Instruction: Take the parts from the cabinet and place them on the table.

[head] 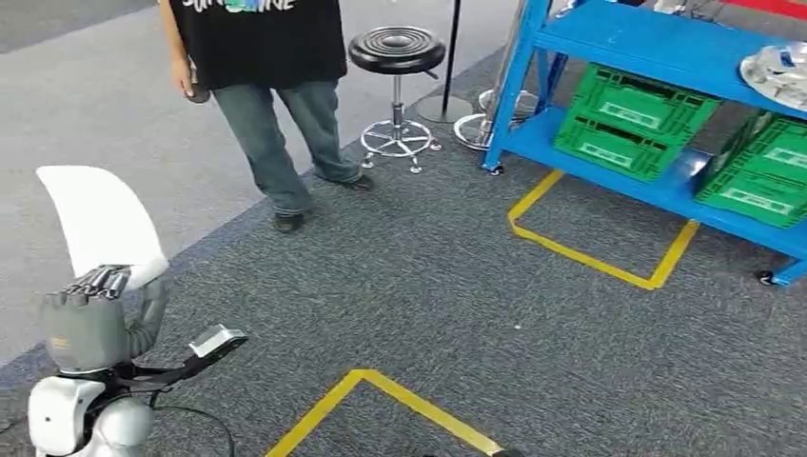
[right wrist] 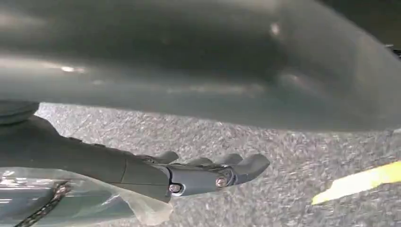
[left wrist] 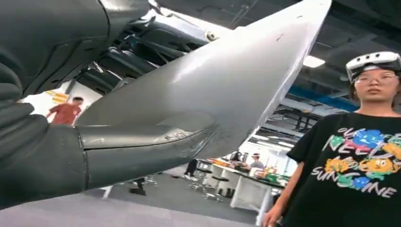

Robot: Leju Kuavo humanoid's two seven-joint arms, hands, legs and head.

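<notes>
Standing ahead on the grey carpet: a person (head: 262, 86) in a black shirt, with a black stool (head: 397, 52) just beside. Blue cabinet (head: 666, 48) off to the right, green crates (head: 633, 119) on its lower shelf, a silvery bagged item (head: 780, 71) on the shelf above. Yellow floor tape (head: 609, 262) marking a bay before it; open carpet between. Left hand (head: 90, 319) raised, gripping a white curved part (head: 100, 219) upright. Right hand (right wrist: 208, 175) low over carpet, fingers extended against clear plastic wrap (right wrist: 71, 198); grip cannot be told.
</notes>
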